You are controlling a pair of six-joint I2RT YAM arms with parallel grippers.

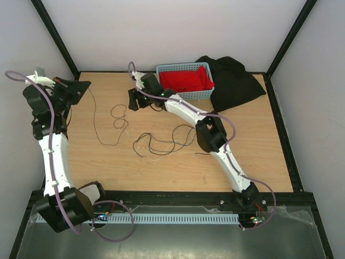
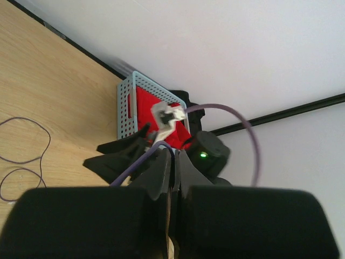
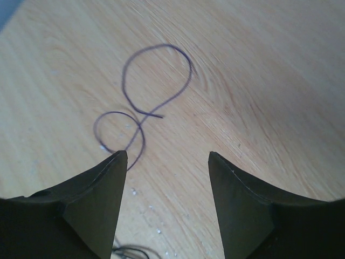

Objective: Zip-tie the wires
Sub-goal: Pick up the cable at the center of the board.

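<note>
The wires lie as a loose tangle [image 1: 161, 143] of black and a few whitish strands mid-table, with separate dark loops [image 1: 119, 116] to its left. Those loops show in the right wrist view [image 3: 145, 108] and the left wrist view [image 2: 32, 156]. My left gripper [image 1: 83, 89] is raised at the far left with its jaws pressed together [image 2: 177, 154]. One thin black strand [image 1: 96, 121] runs from its tip down to the table. My right gripper [image 1: 136, 101] is open and empty [image 3: 167, 156], just above the table beside the loops. No zip tie is in view.
A blue basket [image 1: 183, 67] holding a red cloth [image 1: 186, 80] stands at the back; it also shows in the left wrist view [image 2: 125, 113]. A black cloth [image 1: 234, 83] lies to its right. Black frame posts run along the table's edges.
</note>
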